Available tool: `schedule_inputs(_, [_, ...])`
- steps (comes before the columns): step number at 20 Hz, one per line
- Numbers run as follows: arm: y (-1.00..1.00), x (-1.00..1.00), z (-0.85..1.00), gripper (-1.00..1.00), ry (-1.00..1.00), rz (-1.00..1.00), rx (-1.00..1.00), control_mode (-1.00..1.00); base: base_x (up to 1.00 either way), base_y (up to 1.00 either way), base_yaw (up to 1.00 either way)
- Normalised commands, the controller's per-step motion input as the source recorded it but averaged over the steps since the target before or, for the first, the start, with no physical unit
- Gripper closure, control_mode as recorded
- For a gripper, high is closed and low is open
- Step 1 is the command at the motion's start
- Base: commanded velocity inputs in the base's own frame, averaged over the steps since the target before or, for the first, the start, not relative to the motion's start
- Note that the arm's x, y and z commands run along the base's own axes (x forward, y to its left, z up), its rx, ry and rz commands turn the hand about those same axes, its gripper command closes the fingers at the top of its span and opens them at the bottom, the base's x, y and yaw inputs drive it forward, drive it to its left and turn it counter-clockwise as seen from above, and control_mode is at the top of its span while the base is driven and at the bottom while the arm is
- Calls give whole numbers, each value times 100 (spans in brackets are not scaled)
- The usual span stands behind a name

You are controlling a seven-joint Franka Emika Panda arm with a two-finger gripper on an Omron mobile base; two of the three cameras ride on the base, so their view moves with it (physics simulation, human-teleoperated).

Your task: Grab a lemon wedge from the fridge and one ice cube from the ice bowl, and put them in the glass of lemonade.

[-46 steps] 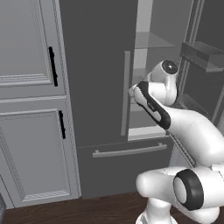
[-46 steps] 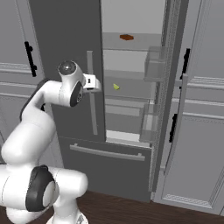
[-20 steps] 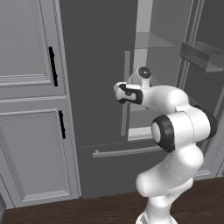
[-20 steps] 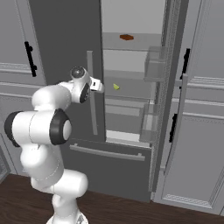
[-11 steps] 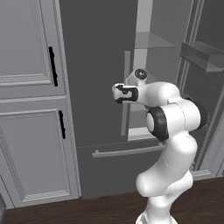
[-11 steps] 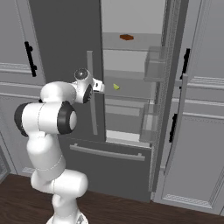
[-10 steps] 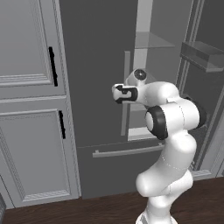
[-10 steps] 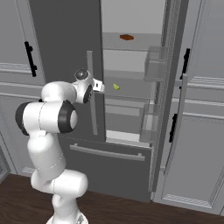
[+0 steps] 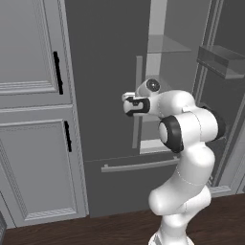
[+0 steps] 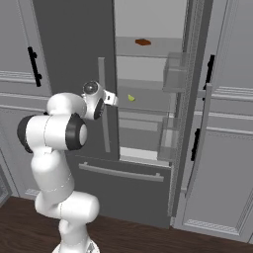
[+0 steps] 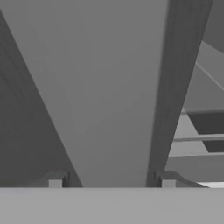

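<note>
The tall dark grey fridge's (image 10: 74, 59) long light grey bar handle (image 11: 118, 87) sits between the gripper's (image 11: 108, 181) parted fingertips, blocking it. Tiny yellow-green lemon wedge (image 10: 131, 98) lies beyond on a glass shelf (image 10: 148, 105); reddish-brown bar (image 10: 143, 42) higher up.

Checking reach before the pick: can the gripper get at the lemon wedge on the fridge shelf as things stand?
Probably not yet. The gripper straddles the left door's bar handle, and that closed door stands between it and the lemon wedge, though the right side is open.
</note>
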Motion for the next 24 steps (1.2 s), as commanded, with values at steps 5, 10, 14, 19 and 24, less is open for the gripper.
schedule_inputs(5, [22,17,0,100,0,0,0,-100,0,0,0])
schedule_inputs(10, [80,-38,36,100,-4,3,0,-100,0,0,0])
schedule_inputs(14, [99,-70,64,100,0,10,-3,-100,0,0,0])
schedule_inputs(19, [97,-98,95,100,0,18,-4,-100,0,0,0])
schedule_inputs(24, [38,-100,92,-100,-1,9,-1,-100,0,0,0])
